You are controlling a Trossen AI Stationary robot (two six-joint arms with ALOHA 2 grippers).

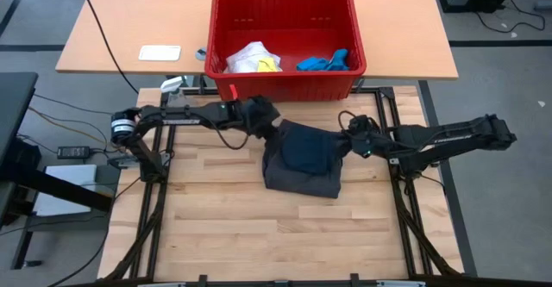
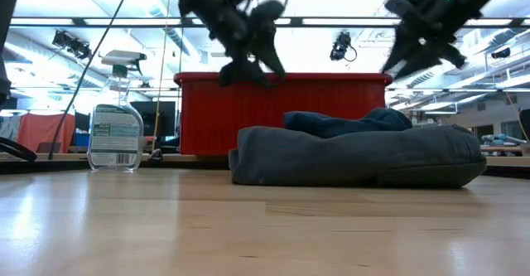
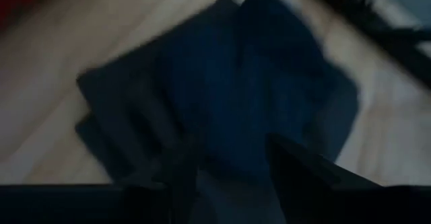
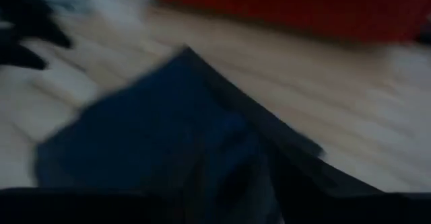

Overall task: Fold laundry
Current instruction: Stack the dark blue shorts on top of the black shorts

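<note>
Left gripper (image 1: 263,117) raised over grey shorts (image 1: 297,177), fingers parted, holding nothing; right gripper (image 1: 355,136) likewise. Shorts folded near table's far edge, navy piece (image 1: 309,149) on top. Soft, limp, light; pinch at hem corners.

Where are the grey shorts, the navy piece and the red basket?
grey shorts (image 1: 297,182): high view, on the lower front fold.
navy piece (image 1: 309,147): high view, middle of the cloth lying on the shorts.
red basket (image 1: 285,87): high view, on its near wall.
</note>
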